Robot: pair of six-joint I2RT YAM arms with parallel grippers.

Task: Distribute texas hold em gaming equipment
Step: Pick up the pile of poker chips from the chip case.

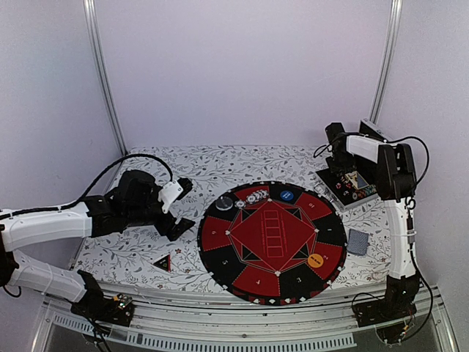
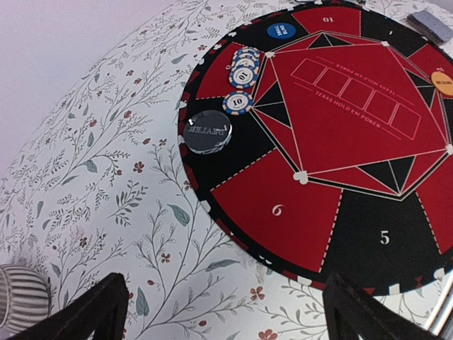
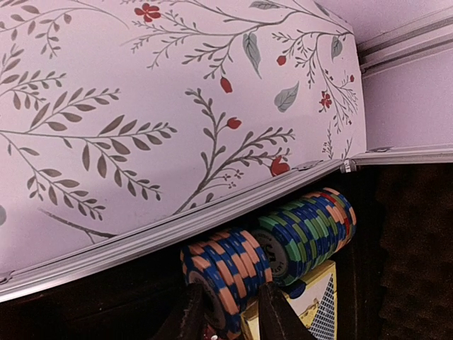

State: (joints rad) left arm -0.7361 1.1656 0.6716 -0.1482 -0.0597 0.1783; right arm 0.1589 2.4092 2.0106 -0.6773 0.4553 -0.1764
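Poker chips (image 2: 241, 74) lie on mat (image 2: 368, 106) atop floral tablecloth (image 2: 106, 142).

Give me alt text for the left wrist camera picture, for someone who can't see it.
A round red-and-black poker mat lies on a flowered tablecloth, seen past the left gripper's wide-open jaws. Near its left edge sit a dark dealer disc and blue-and-white chips, with a blue disc farther along and an orange disc at the right.
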